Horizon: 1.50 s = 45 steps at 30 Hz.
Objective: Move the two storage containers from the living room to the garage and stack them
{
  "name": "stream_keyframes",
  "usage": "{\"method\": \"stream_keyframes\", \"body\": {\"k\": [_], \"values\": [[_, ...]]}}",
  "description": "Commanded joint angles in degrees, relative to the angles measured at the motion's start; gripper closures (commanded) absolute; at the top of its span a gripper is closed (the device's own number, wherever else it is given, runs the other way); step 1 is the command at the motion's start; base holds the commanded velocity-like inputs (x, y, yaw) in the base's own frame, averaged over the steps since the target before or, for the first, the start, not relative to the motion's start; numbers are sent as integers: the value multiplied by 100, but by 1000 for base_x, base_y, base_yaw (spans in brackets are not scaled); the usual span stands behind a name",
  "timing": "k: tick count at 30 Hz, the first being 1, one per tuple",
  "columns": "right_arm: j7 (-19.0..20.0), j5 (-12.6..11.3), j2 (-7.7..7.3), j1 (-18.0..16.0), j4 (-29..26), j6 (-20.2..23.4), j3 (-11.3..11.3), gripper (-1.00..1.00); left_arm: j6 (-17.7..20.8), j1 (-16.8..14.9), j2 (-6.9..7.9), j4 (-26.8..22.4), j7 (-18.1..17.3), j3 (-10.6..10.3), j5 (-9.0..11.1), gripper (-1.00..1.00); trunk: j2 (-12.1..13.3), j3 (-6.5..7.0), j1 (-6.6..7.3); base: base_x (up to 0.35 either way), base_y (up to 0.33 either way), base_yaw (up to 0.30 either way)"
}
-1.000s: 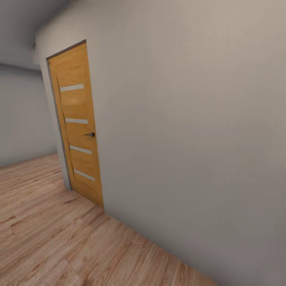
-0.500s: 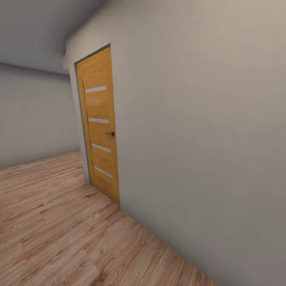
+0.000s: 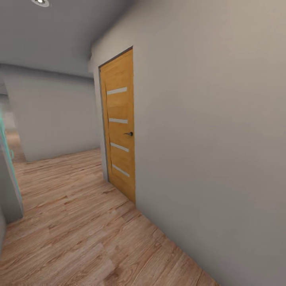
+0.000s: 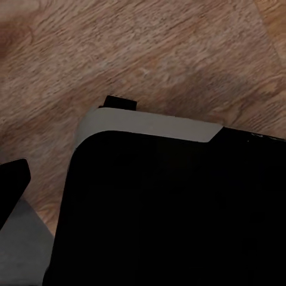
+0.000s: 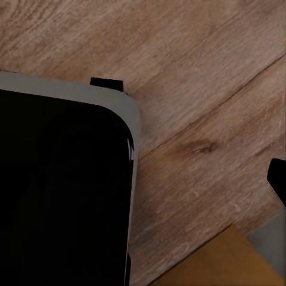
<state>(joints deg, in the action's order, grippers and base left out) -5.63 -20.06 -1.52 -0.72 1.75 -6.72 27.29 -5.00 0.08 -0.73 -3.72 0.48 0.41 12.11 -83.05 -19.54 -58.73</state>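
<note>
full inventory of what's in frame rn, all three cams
door: 1, orange-brown wood with four pale horizontal strips, shut, set in the wall on the head view's right
door handle: 1, dark, on the door's right edge at mid-height
wall: 1, plain pale grey, running along the right side of the hallway
far wall: 1, pale grey, across the end of the hallway
floor: light wood planks, underfoot; seen in both wrist views too
ceiling light: 1, round, pale, at the head view's top left
teal edge: 1, thin strip at the head view's left border; what it belongs to can't be told
robot base: black body with a grey rim, over the floor in both wrist views
</note>
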Motion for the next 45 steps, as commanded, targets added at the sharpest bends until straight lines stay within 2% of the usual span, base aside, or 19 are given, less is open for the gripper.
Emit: {"method": "stream_keyframes", "body": {"k": [1,3,5,10,11,13,18,33,37,45], "values": [[0,-46,3,-7,18,-32,52,-100,-10,-1,-3,-2,5,-1,34,-100,-3,-5,0,14,0,300],[0,-17,3,-7,18,-32,54,-100,-10,0,-5,-1,5,-4,35,-100,-3,-3,0,47,0,300],[0,116,6,-7,18,-32,59,-100,-10,1,-2,1,5,-5,36,-100,-3,-3,0,85,0,300],[3,764,34,-7,18,-31,57,-100,-10,-3,1,2,5,-6,37,-100,-3,-2,0,159,0,300],[9,1087,50,-7,22,-31,55,-100,-8,-3,1,3,8,-6,37,-100,-3,-2,0,283,0,192],[9,1189,44,-7,21,-41,52,-100,-4,-3,2,3,9,-6,40,-100,-3,-2,0,301,0,101],[9,1261,35,-7,21,-48,48,-100,3,-3,2,3,8,-6,45,-100,-3,-2,0,316,0,29],[16,1287,6,-7,18,-40,48,-100,-2,1,2,3,9,-6,37,-100,-3,-2,0,322,0,1],[10,1286,53,-7,18,-25,48,-100,-1,1,2,3,9,-6,37,-100,-3,-2,0,322,0,13],[9,1284,23,-7,18,-35,40,-100,-2,-2,2,3,10,-6,37,-100,-3,-2,0,322,0,211]]}}
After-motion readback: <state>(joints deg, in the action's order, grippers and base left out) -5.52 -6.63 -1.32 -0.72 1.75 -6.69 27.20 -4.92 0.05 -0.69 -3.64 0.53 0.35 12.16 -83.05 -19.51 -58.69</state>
